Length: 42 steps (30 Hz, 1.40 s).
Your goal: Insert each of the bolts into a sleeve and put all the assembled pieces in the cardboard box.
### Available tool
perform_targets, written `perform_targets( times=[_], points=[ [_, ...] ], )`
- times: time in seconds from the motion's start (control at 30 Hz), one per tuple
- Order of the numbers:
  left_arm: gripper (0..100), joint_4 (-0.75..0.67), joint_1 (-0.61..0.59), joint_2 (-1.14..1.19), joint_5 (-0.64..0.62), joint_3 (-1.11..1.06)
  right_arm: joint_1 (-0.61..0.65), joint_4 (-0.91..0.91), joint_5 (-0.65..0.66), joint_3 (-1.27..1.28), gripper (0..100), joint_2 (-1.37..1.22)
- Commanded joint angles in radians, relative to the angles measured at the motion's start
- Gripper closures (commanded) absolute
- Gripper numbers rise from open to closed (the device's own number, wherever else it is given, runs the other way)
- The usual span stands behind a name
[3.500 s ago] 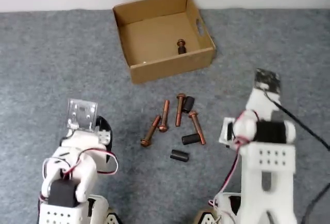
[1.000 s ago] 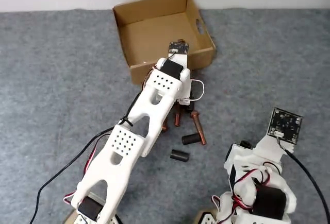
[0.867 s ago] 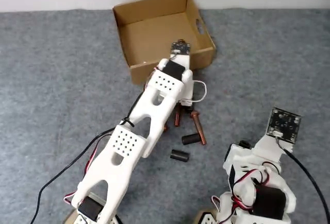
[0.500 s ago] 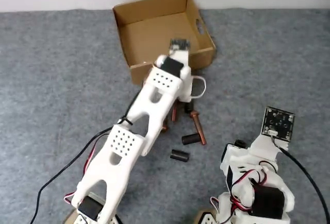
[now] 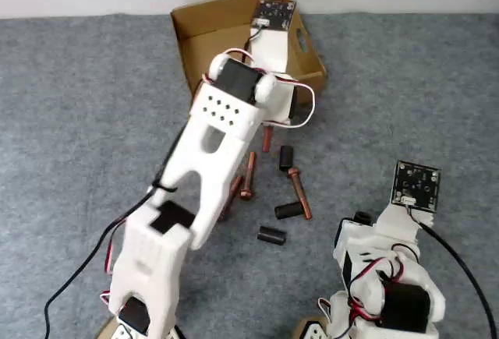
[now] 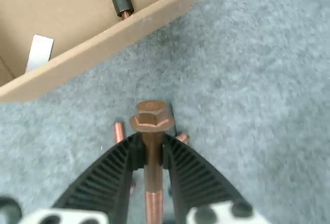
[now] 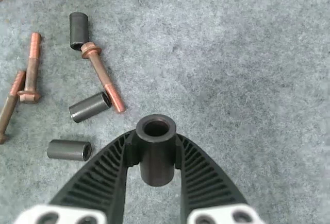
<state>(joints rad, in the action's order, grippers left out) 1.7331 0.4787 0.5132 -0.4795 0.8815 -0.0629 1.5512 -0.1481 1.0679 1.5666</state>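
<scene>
Overhead, the left arm (image 5: 210, 140) was stretched far forward, its wrist above the cardboard box (image 5: 185, 51), while the right arm (image 5: 387, 273) sat folded back by its base. With the two well apart, mating would probably need a long, exact approach.

From the left wrist, the left gripper (image 6: 150, 144) was clamped on a copper bolt (image 6: 151, 125) just under its head, with the box's near wall ahead of the fingertips. So narrow a hold might let the bolt swivel.

From the right wrist, the right gripper (image 7: 155, 142) clenched a black sleeve (image 7: 155, 157), its bore facing the camera. Loose bolts (image 7: 102, 77) and loose sleeves (image 7: 89, 106) lay beyond the tips. A tilted bolt would likely jam at the bore's rim.
</scene>
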Motion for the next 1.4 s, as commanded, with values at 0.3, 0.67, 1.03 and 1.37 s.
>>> perform_targets(
  times=[0.3,0.67,1.03,1.37],
  points=[
    [100,-0.086,0.003,-0.661,0.015,-0.615,0.179,-0.042,0.012,0.055,99.1,0.232],
    [100,-0.442,-0.003,-1.263,0.109,-1.273,0.361,-0.058,0.015,0.069,99.1,0.236],
    [100,-0.74,-0.005,-1.849,0.15,-1.824,0.661,-0.202,0.144,0.146,99.0,0.239],
    [100,-0.767,-0.005,-2.252,0.098,-2.017,0.868,-0.361,0.279,0.207,99.0,0.232]
  ],
)
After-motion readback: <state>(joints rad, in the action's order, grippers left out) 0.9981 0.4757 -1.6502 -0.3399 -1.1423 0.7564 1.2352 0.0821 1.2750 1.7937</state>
